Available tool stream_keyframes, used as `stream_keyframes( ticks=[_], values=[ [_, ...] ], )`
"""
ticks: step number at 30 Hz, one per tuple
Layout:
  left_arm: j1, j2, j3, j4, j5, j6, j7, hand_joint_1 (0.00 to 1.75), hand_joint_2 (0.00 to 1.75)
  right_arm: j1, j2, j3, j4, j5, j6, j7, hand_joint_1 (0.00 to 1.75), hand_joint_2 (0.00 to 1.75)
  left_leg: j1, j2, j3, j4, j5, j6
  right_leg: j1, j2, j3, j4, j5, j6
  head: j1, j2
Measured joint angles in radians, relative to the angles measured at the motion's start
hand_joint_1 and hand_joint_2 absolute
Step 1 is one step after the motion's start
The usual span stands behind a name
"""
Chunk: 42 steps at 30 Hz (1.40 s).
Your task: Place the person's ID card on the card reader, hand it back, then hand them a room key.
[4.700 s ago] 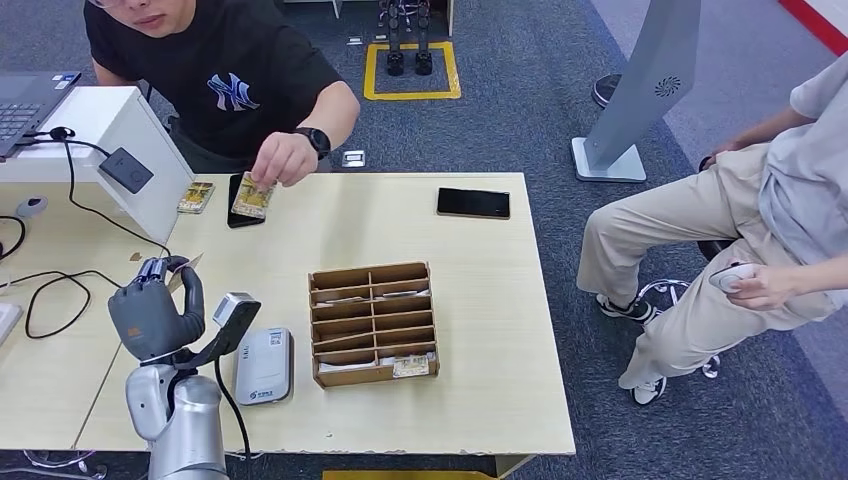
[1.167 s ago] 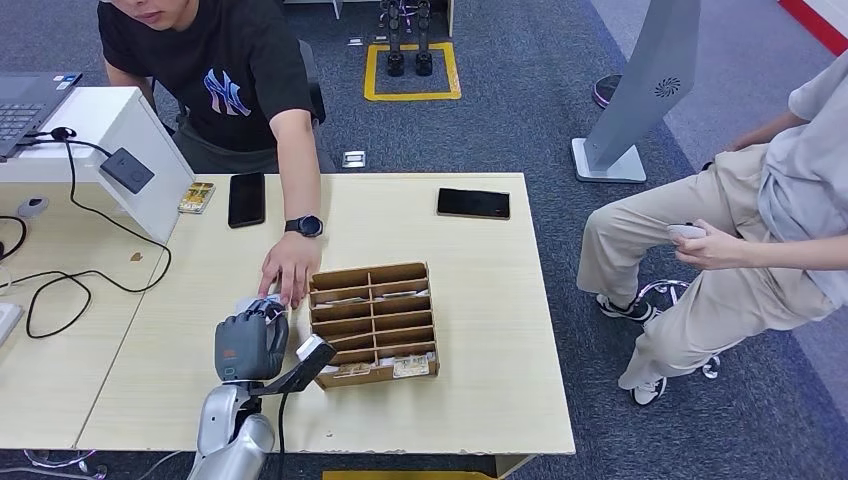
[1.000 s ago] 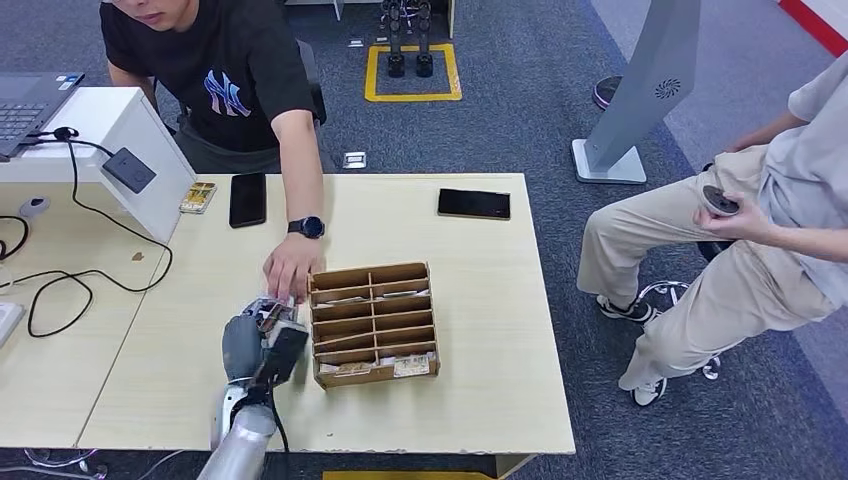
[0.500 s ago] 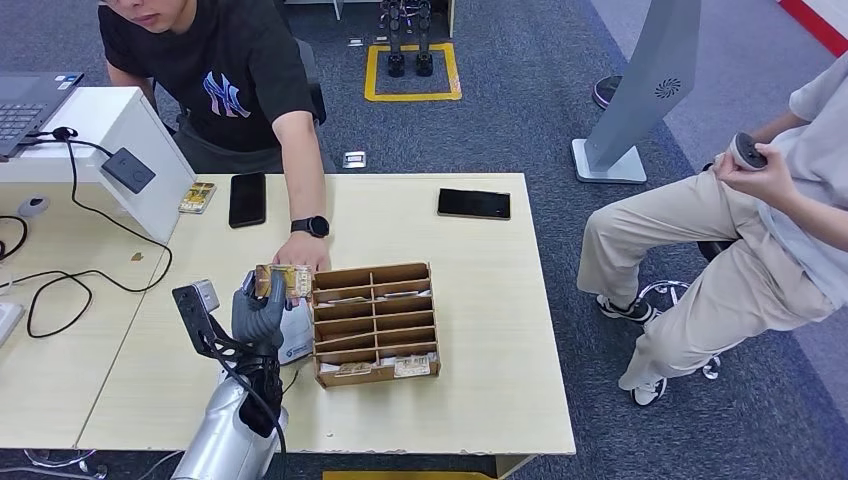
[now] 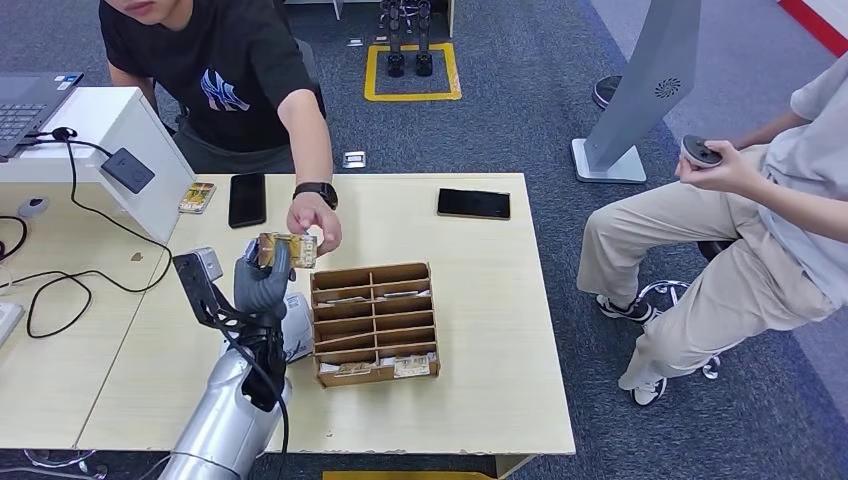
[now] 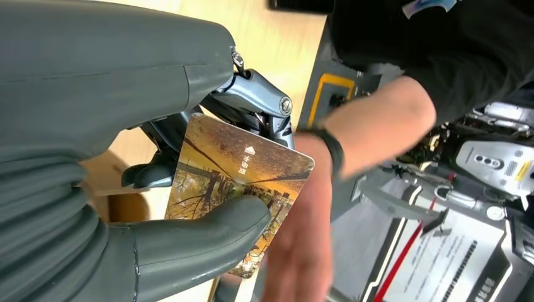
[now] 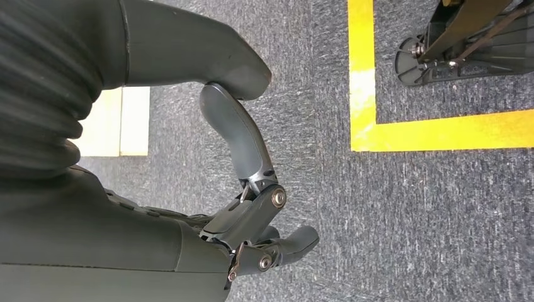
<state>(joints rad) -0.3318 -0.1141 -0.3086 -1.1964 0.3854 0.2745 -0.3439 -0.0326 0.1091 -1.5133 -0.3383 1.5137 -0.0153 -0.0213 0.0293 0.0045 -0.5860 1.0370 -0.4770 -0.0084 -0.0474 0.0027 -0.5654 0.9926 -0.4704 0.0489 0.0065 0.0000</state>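
Observation:
My left hand (image 5: 262, 285) is raised over the table and pinches the yellow-brown ID card (image 5: 285, 250) between thumb and fingers. The person's hand (image 5: 315, 222) reaches in from the far side and touches the card's right end. In the left wrist view the card (image 6: 239, 182) sits under my thumb, with the person's hand (image 6: 302, 251) just behind it. The white card reader (image 5: 297, 335) lies below my forearm, partly hidden. Beside it stands the wooden key box (image 5: 373, 322) with cards in its slots. My right hand (image 7: 252, 207) hangs over the carpet, fingers curled, holding nothing.
Two black phones (image 5: 247, 199) (image 5: 473, 203) and a small card (image 5: 196, 197) lie along the table's far edge. A white stand (image 5: 110, 130) with a black box and cables is at the left. A second person (image 5: 760, 220) sits to the right of the table.
My left hand lifted the card off the reader and carried it up and away from me. The person's hand drew back from the box edge and rose to meet the card.

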Motion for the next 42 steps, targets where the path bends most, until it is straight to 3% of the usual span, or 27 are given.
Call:
stream_keyframes(
  ticks=[10,16,18,20,21,22,32,36,42],
  values=[
    [-0.177,0.009,-0.003,0.193,-0.017,0.129,0.03,1.75,1.75,-0.01,-0.015,0.03,0.046,0.0,-0.03,0.01,0.0,1.75,0.0,0.0,0.0,0.0,0.001,0.0,0.0,0.001,0.0,0.0,0.001,-0.001,0.0,0.0],
    [-0.223,0.011,-0.003,0.261,-0.017,0.149,0.034,1.75,1.75,-0.012,-0.02,0.032,0.06,0.0,-0.033,0.013,0.0,1.75,0.0,0.001,0.0,0.0,0.0,0.0,0.0,0.001,-0.001,0.0,0.001,-0.001,0.0,0.0],
    [-0.241,0.011,-0.003,0.288,-0.016,0.175,0.039,1.1,1.75,-0.013,-0.021,0.033,0.064,0.0,-0.036,0.015,0.0,1.75,0.0,0.001,-0.001,0.0,0.0,0.0,0.0,0.001,-0.001,0.0,0.001,-0.001,0.0,0.0],
    [-0.266,0.013,-0.003,0.326,-0.014,0.206,0.043,0.23,1.75,-0.014,-0.022,0.034,0.068,0.0,-0.041,0.019,0.0,1.75,0.0,0.001,-0.001,0.0,0.0,0.0,0.0,0.001,-0.001,0.0,0.001,-0.001,0.0,0.0],
    [-0.279,0.015,-0.003,0.35,-0.012,0.22,0.041,0.07,1.75,-0.014,-0.022,0.035,0.07,0.0,-0.044,0.021,0.0,1.75,0.0,0.001,-0.001,0.0,0.0,0.0,0.0,0.001,-0.001,0.0,0.001,-0.001,0.0,0.0],
    [-0.293,0.017,-0.003,0.374,-0.009,0.234,0.039,0.0,1.75,-0.014,-0.023,0.038,0.072,0.0,-0.047,0.024,0.0,1.75,0.0,0.001,-0.001,0.0,0.0,0.0,0.0,0.001,-0.001,0.0,0.001,-0.001,0.0,0.0],
    [-0.362,0.043,0.033,0.521,0.048,0.319,-0.022,0.0,1.75,-0.014,-0.025,0.058,0.081,0.0,-0.056,0.041,0.0,1.75,0.0,0.001,-0.001,0.0,0.001,-0.001,0.0,0.001,-0.001,0.001,0.001,-0.001,0.0,0.0],
    [-0.365,0.049,0.059,0.532,0.07,0.337,-0.034,0.0,0.0,-0.014,-0.025,0.06,0.083,0.0,-0.061,0.042,0.0,1.75,0.0,0.0,-0.001,0.0,0.001,-0.001,0.0,0.001,-0.001,0.001,0.001,-0.001,0.0,0.0],
    [-0.368,0.057,0.085,0.54,0.111,0.342,-0.052,0.0,0.0,-0.015,-0.025,0.068,0.084,0.0,-0.065,0.05,0.0,1.75,0.0,0.0,-0.001,0.0,0.001,-0.001,0.0,0.001,-0.001,0.001,0.001,-0.001,0.0,0.0]
  ],
)
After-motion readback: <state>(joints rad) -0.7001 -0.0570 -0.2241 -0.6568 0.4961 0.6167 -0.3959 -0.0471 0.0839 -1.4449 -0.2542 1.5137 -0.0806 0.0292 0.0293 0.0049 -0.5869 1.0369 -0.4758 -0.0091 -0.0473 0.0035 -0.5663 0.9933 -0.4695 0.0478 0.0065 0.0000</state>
